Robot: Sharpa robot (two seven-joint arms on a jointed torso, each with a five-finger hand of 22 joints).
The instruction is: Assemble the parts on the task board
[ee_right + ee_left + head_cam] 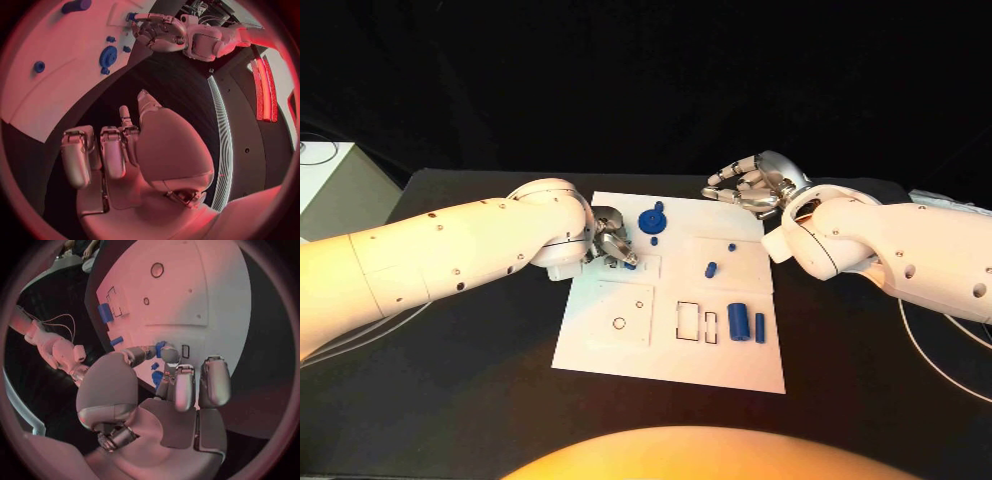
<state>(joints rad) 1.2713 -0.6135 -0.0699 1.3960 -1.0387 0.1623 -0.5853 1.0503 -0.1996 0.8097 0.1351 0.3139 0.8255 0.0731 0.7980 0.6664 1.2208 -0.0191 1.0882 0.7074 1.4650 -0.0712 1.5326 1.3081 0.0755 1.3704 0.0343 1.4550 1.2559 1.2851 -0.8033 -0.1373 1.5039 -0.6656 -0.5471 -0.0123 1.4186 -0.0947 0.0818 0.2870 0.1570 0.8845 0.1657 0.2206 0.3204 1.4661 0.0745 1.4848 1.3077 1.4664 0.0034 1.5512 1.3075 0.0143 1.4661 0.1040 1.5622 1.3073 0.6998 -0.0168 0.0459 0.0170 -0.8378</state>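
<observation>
A black table (444, 400) carries everything here. Its surface is dark and matte, and it reaches from the near edge to a far edge at about 12 o'clock, beyond which all is black.

Directly on it, near the middle, lies the white task board (733, 365), a flat rectangular plate turned slightly so that its long sides run from roughly 12 o'clock toward 6 o'clock with a small tilt. The board lies flat against the table.

At about 10 o'clock, by the table's far left corner, stands a pale box-like object (336, 190); whether it rests on the table or beside it cannot be told.
</observation>
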